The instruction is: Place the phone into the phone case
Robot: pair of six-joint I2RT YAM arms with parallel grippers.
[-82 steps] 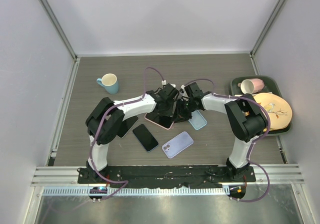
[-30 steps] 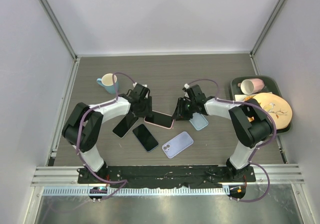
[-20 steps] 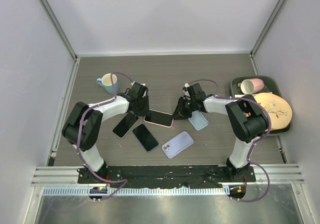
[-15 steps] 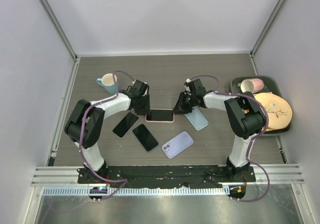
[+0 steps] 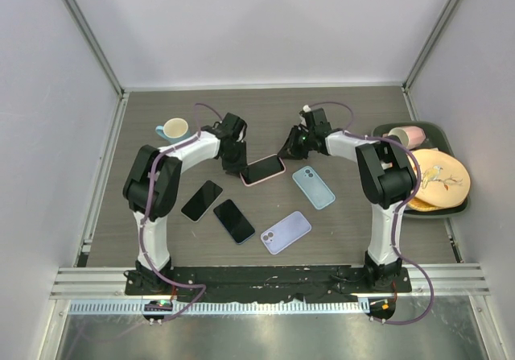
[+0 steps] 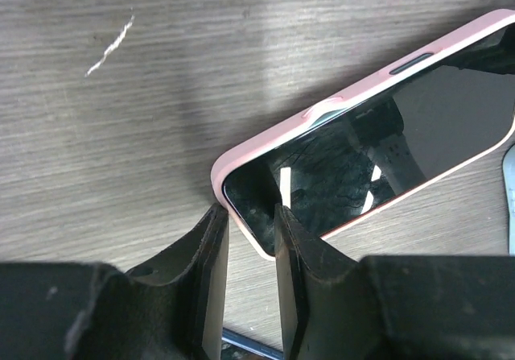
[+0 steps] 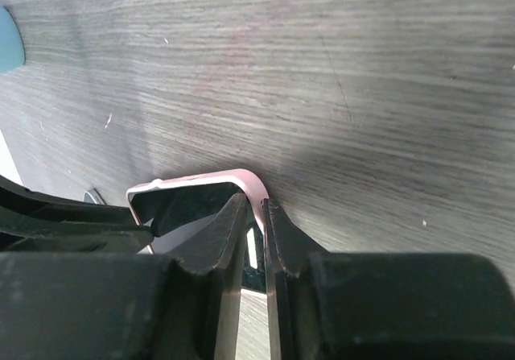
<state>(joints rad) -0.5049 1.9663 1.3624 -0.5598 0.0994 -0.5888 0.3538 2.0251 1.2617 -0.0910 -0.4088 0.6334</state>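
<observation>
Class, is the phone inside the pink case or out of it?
Inside: the pink case borders the phone along every visible edge.

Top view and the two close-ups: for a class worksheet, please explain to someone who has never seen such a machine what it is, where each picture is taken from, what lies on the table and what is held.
The machine is two robot arms bolted at the near edge of a table. The wide picture looks down from above and behind them. Each close-up comes from a camera on one wrist.

The left hand and the right hand are each opening at one end of the pink-cased phone on the table.

Also on the table are a dark phone, a second dark phone, a lilac phone or case lying back up, a light blue case, a teal mug and a tray holding a pink cup and a plate.
</observation>
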